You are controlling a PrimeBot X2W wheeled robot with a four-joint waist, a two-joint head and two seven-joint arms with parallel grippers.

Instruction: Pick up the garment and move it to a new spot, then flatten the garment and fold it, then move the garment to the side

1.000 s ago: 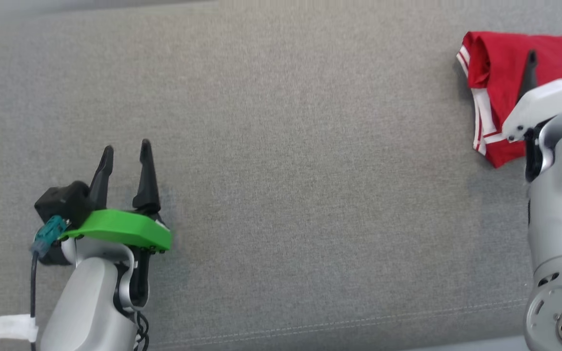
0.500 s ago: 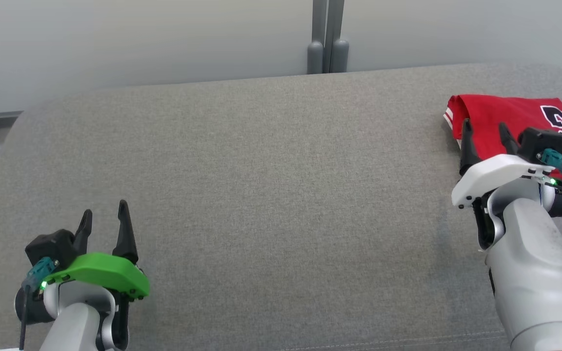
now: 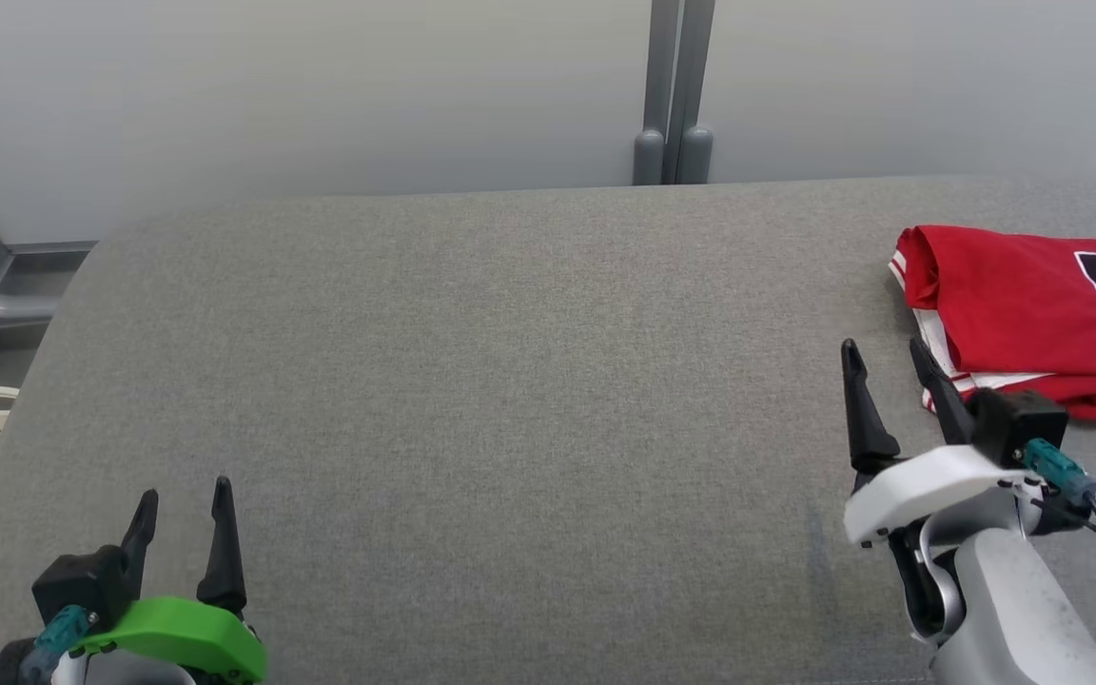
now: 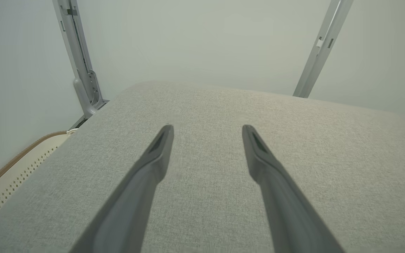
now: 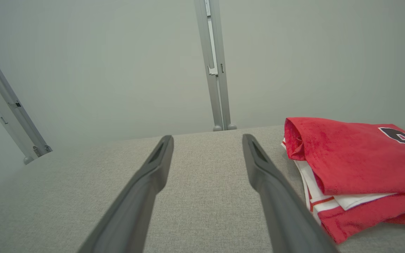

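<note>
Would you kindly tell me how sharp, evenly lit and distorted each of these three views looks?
Head view: sharp, soft even light, faint shadow beside the right gripper. Left wrist view: left gripper softly blurred, frame posts splayed by the wide lens. Right wrist view: red garment crisp, no glare.

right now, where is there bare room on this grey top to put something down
The whole middle of the grey padded top is bare, from the left pincer across to the right pincer and back to the far edge. It is crowded at the right end, where the folded red jersey lies just beyond the right pincer.
</note>
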